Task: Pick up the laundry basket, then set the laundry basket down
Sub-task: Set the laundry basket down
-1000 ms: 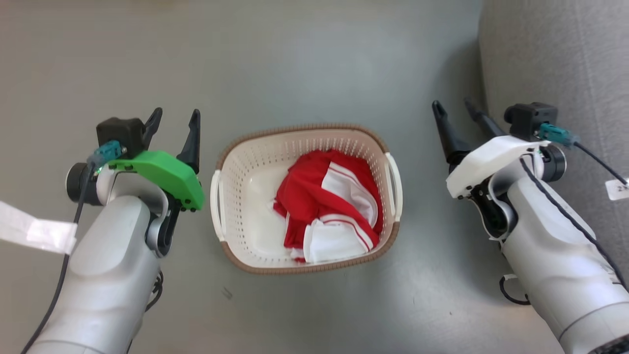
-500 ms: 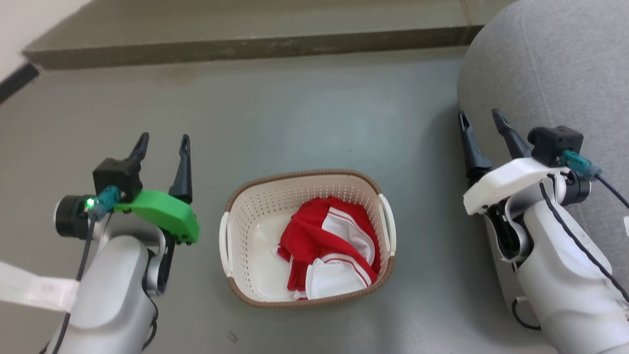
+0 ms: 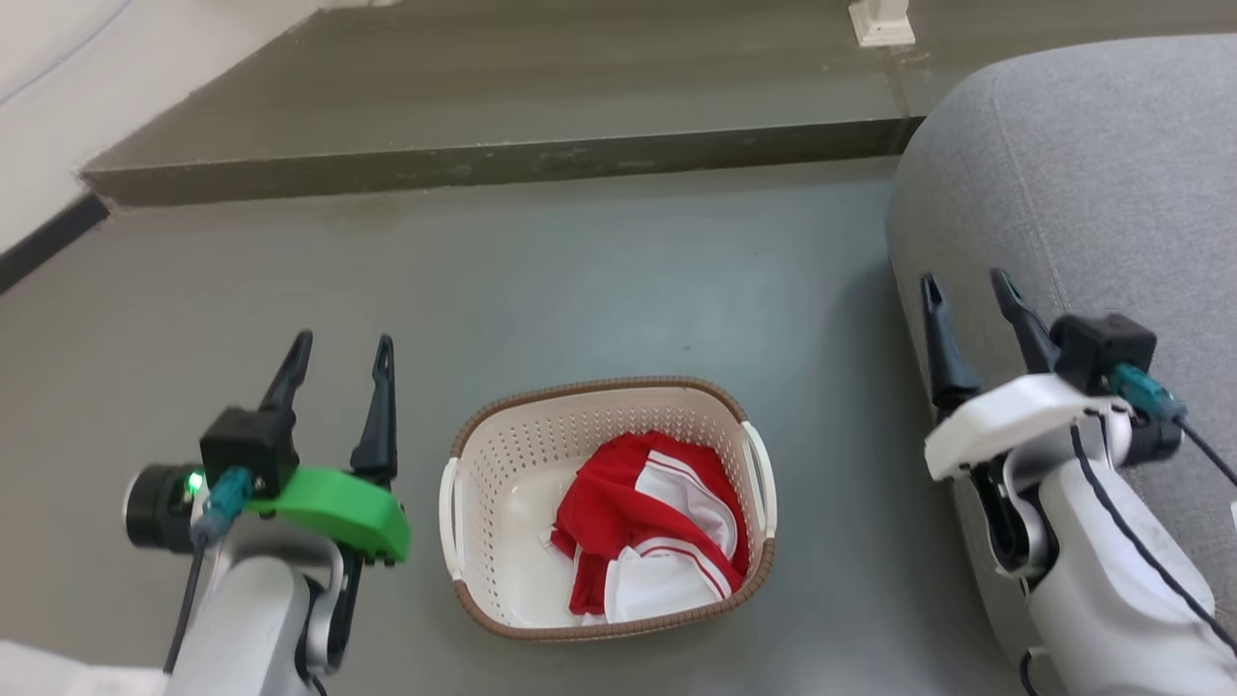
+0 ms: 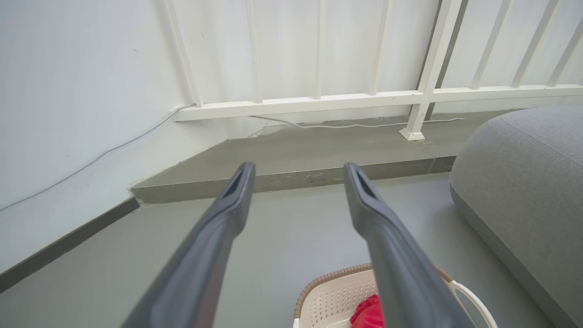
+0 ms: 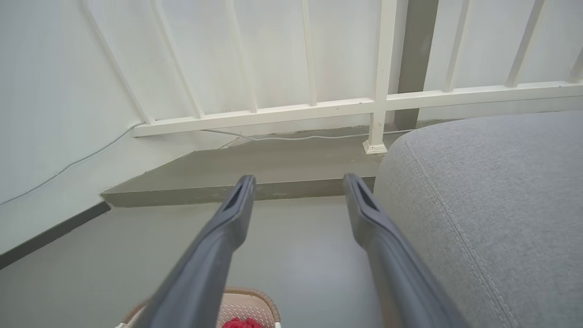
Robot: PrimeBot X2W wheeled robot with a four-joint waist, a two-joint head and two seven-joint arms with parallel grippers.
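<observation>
Left pincer (image 3: 344, 340): spread, its two dark fingers apart and holding nothing, above the grey floor (image 3: 618, 280).
Right pincer (image 3: 963, 280): also spread and empty; its fingers are just beside the edge of a grey cushion (image 3: 1082, 174).
Laundry basket (image 3: 599, 387): it stands on the floor between the two pincers, near the left pincer and further from the right one; neither pincer touches it.
Handles: one white handle (image 3: 447, 507) faces the left pincer, the other (image 3: 763, 474) faces the right pincer.
Cloth (image 3: 657, 512): red and white, lying inside the basket on the right pincer's side.
Beyond the fingertips: a low step (image 3: 483, 164), then a white railing (image 4: 319, 98).
</observation>
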